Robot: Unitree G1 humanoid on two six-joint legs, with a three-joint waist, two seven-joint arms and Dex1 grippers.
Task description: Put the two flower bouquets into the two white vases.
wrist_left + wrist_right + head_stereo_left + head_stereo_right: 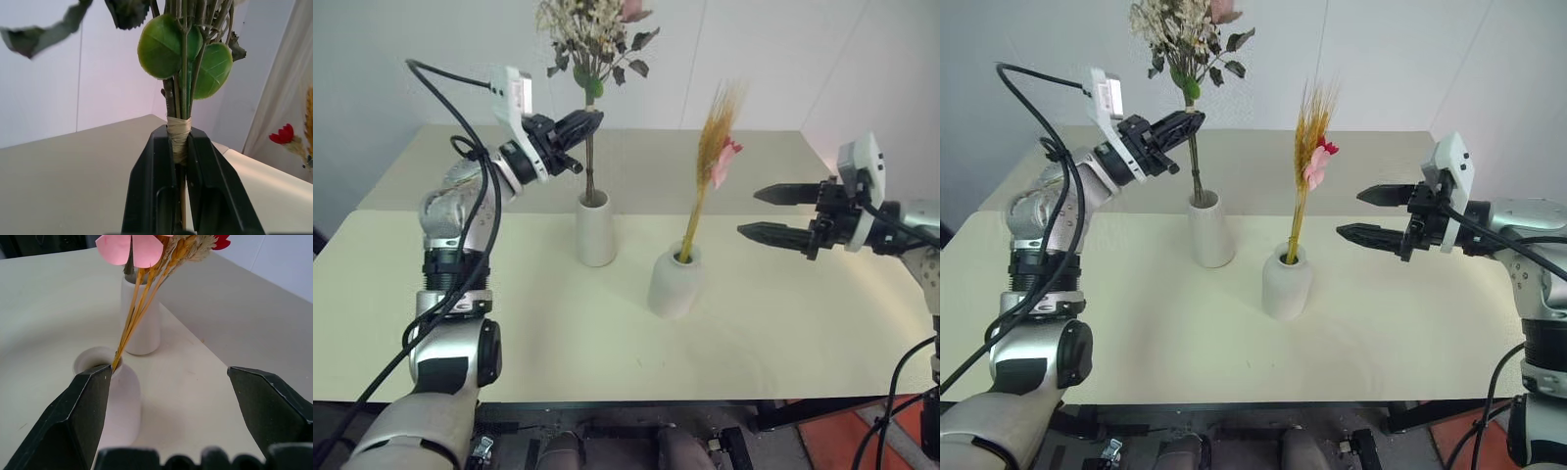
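Left tool [579,125] pinches the bushy bouquet [592,39], stems in the tall vase [595,228]; right tool [766,213] gapes at three o'clock of the round vase [674,282].

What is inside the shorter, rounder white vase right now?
The golden plume's yellow stems run into the mouth of the shorter vase, leaning against its rim, with a pink flower higher up. The vase wall hides the stem ends and anything else inside.

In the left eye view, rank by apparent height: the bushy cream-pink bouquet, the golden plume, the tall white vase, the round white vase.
1. Bushy cream-pink dried-flower bouquet
2. Slim yellow-stemmed golden plume
3. Taller tapered matte white vase and shorter rounder white vase: close, and the round one stands nearer the camera, so unranked.
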